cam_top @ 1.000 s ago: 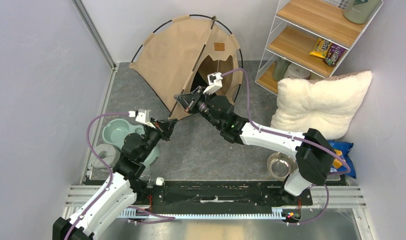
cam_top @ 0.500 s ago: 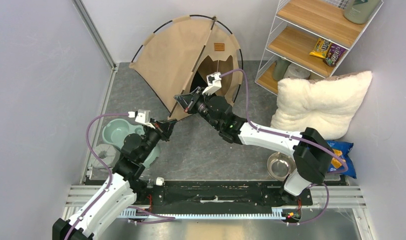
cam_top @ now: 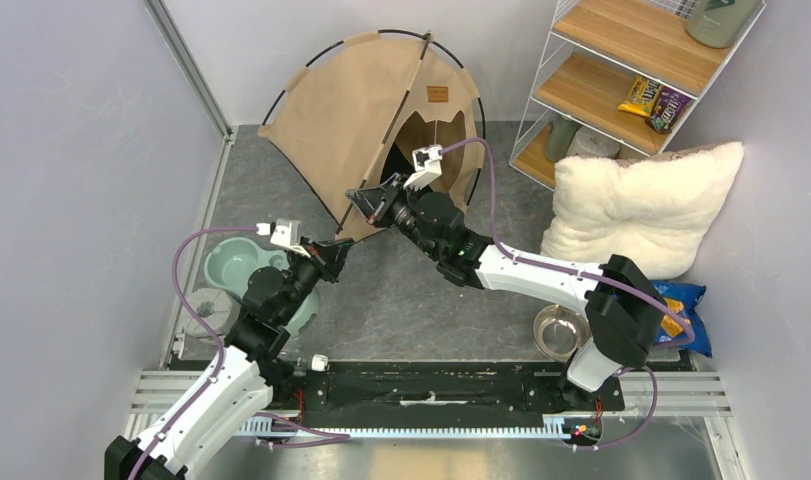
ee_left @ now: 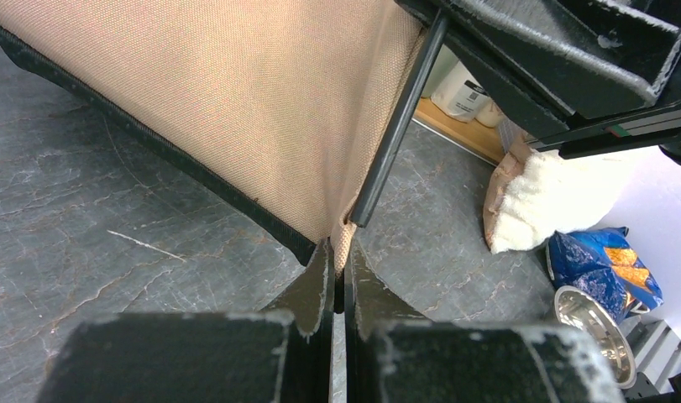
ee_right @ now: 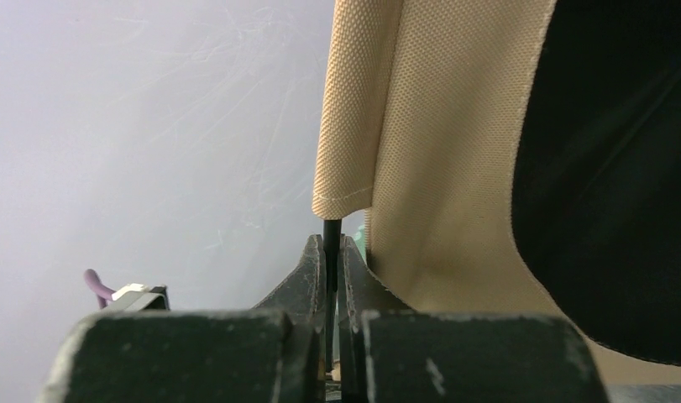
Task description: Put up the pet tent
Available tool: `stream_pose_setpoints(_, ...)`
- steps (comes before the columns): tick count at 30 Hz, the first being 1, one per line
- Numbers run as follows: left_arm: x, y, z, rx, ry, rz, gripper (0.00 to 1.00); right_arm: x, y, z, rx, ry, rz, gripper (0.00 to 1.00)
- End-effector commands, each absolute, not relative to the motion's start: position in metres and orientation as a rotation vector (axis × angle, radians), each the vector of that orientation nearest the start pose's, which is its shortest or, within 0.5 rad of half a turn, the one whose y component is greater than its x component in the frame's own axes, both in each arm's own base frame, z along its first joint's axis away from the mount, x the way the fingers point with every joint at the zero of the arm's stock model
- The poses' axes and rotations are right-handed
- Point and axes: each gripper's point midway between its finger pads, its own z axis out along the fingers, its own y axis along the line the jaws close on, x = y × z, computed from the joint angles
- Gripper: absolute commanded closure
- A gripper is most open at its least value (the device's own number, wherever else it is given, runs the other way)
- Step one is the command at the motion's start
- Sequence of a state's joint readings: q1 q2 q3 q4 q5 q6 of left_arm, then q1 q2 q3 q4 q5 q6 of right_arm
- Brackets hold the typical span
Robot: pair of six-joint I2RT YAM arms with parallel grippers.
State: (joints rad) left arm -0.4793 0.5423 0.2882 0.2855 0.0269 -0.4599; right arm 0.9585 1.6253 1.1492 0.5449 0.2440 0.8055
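The pet tent (cam_top: 366,110), tan with thin black poles and a brown label, stands at the back of the floor with its dark doorway facing me. My left gripper (cam_top: 335,250) is shut on the tent's front corner, pinching a tan fabric tab (ee_left: 343,242) between its tips (ee_left: 338,253). The end of a black pole (ee_left: 394,134) sits just above that tab. My right gripper (cam_top: 365,204) is a little higher on the same edge, shut on the thin pole (ee_right: 332,231) just below the tan sleeve (ee_right: 347,109) it comes out of.
A fluffy white pillow (cam_top: 646,205) leans at the right, beside a wire shelf (cam_top: 621,80) holding snack packs. A blue bag (cam_top: 686,300) and a metal bowl (cam_top: 561,330) lie near the right arm's base. A green bowl (cam_top: 243,270) sits under the left arm.
The right gripper has stayed put with the pole in it. The left arm and the tent corner stay where they were.
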Motion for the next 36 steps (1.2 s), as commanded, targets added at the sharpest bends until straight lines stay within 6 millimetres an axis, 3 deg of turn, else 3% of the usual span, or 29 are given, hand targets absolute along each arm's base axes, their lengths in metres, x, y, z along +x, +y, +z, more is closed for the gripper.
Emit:
stream_pose_setpoints(1,0.246,-0.165,0.22,0.057,1.586,-0.811,0.98,0.334,0.409,0.369,0.208,1.447,1.273,1.0)
stream_pose_setpoints(7,0.245,-0.165,0.22,0.058,1.583,-0.813,0.98,0.338,0.409,0.365,0.218,1.452,1.246,1.0)
stream_pose_setpoints(20,0.245,-0.165,0.222,0.056,1.575,-0.815,0.98,0.353,0.404,0.329,0.201,1.532,1.074,1.0)
stream_pose_setpoints(30,0.247,-0.163,0.222,0.048,1.583,-0.802,0.98,0.35,0.396,0.314,0.176,1.57,1.016,1.0)
stream_pose_setpoints(36,0.25,-0.16,0.221,0.03,1.596,-0.778,0.98,0.342,0.402,0.315,0.11,1.586,1.046,1.0)
